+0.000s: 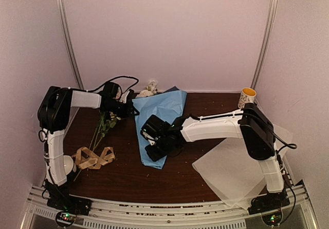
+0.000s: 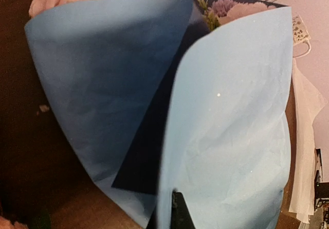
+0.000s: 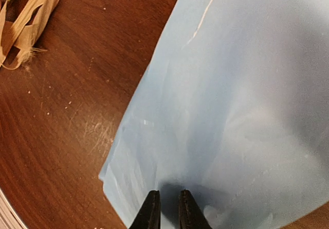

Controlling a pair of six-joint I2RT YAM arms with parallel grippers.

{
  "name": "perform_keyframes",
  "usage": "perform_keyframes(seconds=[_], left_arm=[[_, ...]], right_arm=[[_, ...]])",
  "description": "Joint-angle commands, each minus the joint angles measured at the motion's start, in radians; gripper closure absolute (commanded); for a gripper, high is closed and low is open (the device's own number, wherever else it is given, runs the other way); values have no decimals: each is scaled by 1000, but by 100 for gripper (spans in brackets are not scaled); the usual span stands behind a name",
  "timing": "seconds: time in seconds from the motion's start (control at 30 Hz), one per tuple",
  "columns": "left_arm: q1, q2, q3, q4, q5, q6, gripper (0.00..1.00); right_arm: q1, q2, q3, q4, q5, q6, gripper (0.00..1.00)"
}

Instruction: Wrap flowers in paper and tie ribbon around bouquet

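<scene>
The bouquet (image 1: 162,121) lies near the middle of the bench (image 1: 211,108), a cone of blue paper (image 2: 231,136). Its narrow end points toward the arms and its wide end toward the back wall (image 1: 169,28), where pale flowers (image 1: 149,90) show at the mouth. The bench is dark brown wood, scuffed and dotted with small crumbs. It is closed in by plain pale walls, with two metal rails (image 1: 67,38) running up the corners.

A tan ribbon (image 1: 93,157) sits in loose loops near the left front, well apart from the cone. A few loose flowers (image 1: 102,127) on thin green stems lie between it and the left arm. On the right a pale whitish sheet (image 1: 236,172) lies partly under the right arm, and a mug (image 1: 247,97) with a yellow inside stands at the back right.

The left hand (image 1: 127,108) is at the left edge of the cone's wide end, its fingers closed. Its wrist view shows one dark finger (image 2: 181,213) at the foot of the light blue flap, with the navy inner face showing in the overlap — whether the paper is pinched cannot be told.

The right hand (image 3: 169,211) is low on the cone, its fingers drawn almost together with only a slit between them. The tips rest on the light blue face — whether they nip a fold cannot be told.
</scene>
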Motion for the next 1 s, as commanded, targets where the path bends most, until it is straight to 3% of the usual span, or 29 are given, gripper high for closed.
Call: perform_keyframes(seconds=[0.0, 0.27, 0.67, 0.83, 0.97], left_arm=[[8, 77, 101, -27, -31, 44, 100], [8, 119, 110, -32, -29, 40, 100], [8, 143, 160, -74, -47, 42, 100], [8, 69, 138, -111, -90, 40, 60], [8, -73, -30, -50, -165, -29, 47]], right_arm=[[5, -79, -29, -10, -16, -57, 86], [10, -86, 1, 9, -44, -101, 85], [35, 110, 133, -2, -95, -10, 85], [38, 145, 126, -7, -106, 40, 86], [37, 138, 95, 17, -120, 67, 87]])
